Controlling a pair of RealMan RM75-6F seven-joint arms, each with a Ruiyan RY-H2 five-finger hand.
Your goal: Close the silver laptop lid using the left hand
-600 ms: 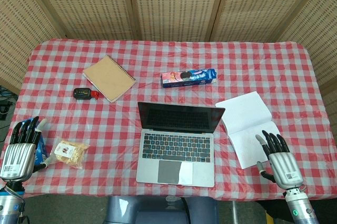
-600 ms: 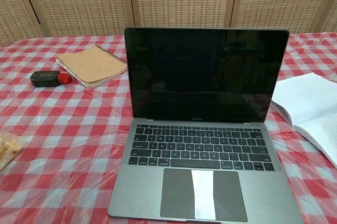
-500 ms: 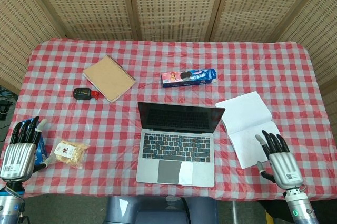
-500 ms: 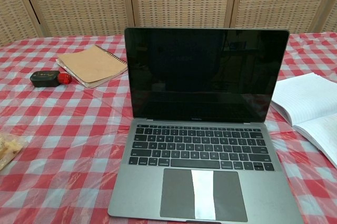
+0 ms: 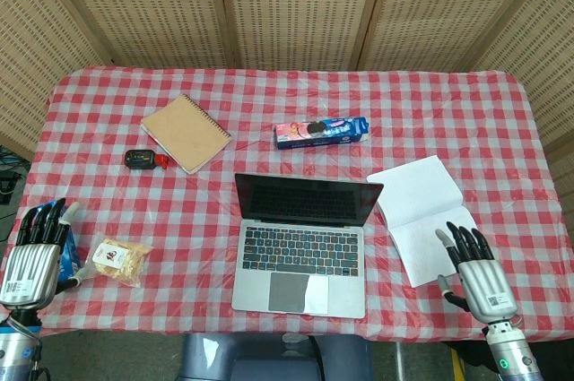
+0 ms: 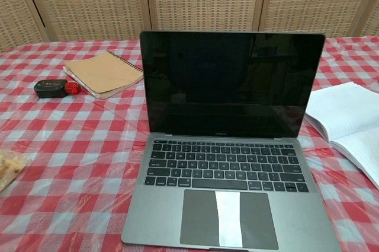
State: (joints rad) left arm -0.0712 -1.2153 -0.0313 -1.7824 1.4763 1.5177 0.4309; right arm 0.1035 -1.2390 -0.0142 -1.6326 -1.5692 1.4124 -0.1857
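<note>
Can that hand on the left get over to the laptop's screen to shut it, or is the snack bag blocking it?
Probably yes. The left hand rests open at the table's edge; the snack bag lies low between it and the laptop, so it could likely pass above.

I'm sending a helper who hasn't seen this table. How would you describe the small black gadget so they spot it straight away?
Start at the open silver laptop in the middle of the checked table, then look to its far left for the brown spiral notebook. The black gadget lies just left of that notebook's near corner. It is the only small dark oval thing, with a red piece at its right end.
</note>
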